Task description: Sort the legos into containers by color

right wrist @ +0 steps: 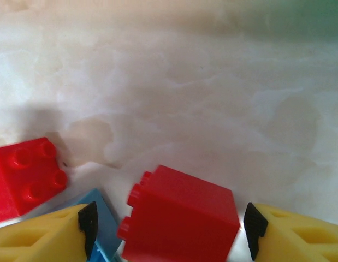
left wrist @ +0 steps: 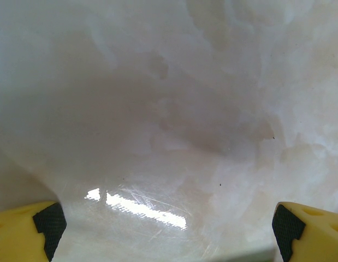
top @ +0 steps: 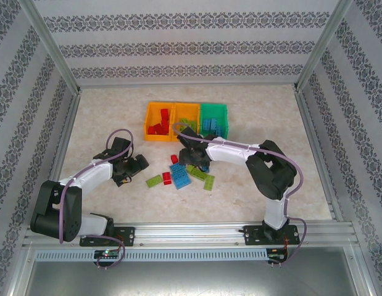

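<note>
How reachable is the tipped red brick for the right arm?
Probably yes. The right gripper is open with the red brick between its fingers and nothing on top of it. A blue brick and a second red brick sit close by one finger, so closing might nudge them.

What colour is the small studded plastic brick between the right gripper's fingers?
Red. The small red studded plastic brick shows best in the right wrist view.
</note>
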